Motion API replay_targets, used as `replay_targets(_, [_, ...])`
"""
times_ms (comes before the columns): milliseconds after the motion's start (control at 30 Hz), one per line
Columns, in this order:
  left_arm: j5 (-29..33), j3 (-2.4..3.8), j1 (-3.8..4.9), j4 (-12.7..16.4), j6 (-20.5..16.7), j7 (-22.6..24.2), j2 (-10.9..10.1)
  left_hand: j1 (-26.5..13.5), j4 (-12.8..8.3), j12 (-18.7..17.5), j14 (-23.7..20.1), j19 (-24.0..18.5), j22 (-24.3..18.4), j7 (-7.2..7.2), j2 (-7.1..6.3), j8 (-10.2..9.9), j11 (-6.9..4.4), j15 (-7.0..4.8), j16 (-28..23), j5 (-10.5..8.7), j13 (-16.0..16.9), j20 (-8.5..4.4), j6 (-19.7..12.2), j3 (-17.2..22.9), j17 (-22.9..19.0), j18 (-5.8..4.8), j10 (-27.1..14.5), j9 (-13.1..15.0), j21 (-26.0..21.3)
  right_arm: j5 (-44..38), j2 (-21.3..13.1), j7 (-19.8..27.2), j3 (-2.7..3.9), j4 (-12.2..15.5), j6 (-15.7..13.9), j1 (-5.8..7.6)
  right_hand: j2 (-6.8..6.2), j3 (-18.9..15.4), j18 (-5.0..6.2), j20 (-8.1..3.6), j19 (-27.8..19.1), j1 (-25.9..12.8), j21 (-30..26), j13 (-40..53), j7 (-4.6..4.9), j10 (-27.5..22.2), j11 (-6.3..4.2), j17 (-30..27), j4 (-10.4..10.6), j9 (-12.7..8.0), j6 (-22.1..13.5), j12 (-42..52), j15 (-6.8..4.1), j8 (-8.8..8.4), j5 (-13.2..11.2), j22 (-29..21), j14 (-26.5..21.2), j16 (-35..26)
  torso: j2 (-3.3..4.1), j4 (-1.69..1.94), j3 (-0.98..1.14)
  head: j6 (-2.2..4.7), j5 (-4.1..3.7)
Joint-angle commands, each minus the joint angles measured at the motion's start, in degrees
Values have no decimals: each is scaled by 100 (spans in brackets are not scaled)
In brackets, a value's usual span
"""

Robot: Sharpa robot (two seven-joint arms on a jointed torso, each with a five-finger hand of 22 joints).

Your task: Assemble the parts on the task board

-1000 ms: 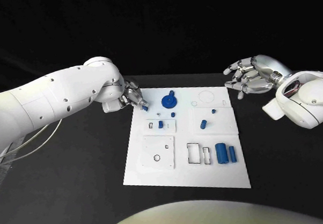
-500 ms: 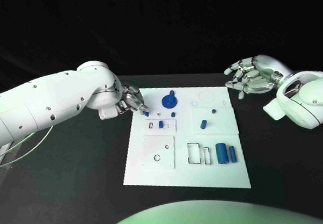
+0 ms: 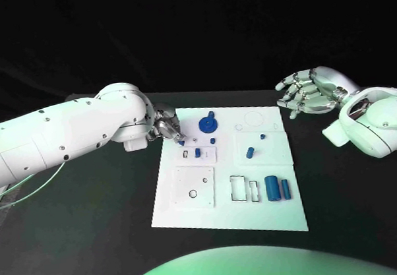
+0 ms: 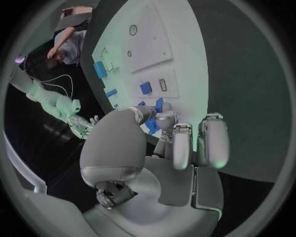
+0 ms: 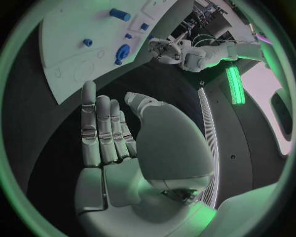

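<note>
robot lab; black table [image 3: 92, 221], dark backdrop

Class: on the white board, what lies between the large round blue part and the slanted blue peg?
In the head view, a small blue stud sits between the large round blue part and the slanted blue peg.

A black desk [image 3: 91, 208] with a matte surface fills the middle and lower part of the head view, running from the left side across to the right. Beyond its far edge, across the top of the frame, lies plain darkness. Pale cables [image 3: 22, 189] trail along the left edge.
</note>
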Motion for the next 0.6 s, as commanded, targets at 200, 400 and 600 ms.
replay_targets(200, [-384, -17, -81, 90, 0, 138, 39, 11, -837, 27, 545, 22, 10, -22, -69, 22, -10, -33, 23, -7, -3, -43, 22, 882, 1309, -82, 40, 3, 14, 124, 2, 130, -2, 9, -21, -8, 30, -5, 38, 10, -39, -32, -29, -29, 336, -1, 15, -13, -29, -12, -12, -47, 5, 25, 13, -13, -28, -45, 14, -1, 1, 1, -6])
replay_targets(400, [-421, -21, -117, 119, 19, 137, 55, 10, -842, 33, 546, 22, 12, -23, -73, 23, -11, -33, 23, -7, 7, -43, 24, 891, 1310, -83, 47, 3, 15, 130, 3, 134, -2, 12, -7, -10, 43, -11, 47, 10, -5, -31, -18, -67, 332, 37, 9, -25, -48, -14, -9, -47, -2, 39, 14, -11, 2, -43, 7, 1, 1, 1, -2])
replay_targets(600, [-432, -24, -147, 135, 24, 128, 71, 8, -845, 28, 546, 24, 15, -23, -74, 25, -11, -34, 24, -7, -1, -44, 26, 902, 1311, -83, 45, 3, 16, 131, 6, 134, -2, 10, 9, -11, 43, -11, 47, 10, -5, -31, -18, -67, 332, 37, 9, -25, -48, -14, -9, -47, -2, 39, 14, -11, 2, -43, 5, 2, -1, 1, 5])
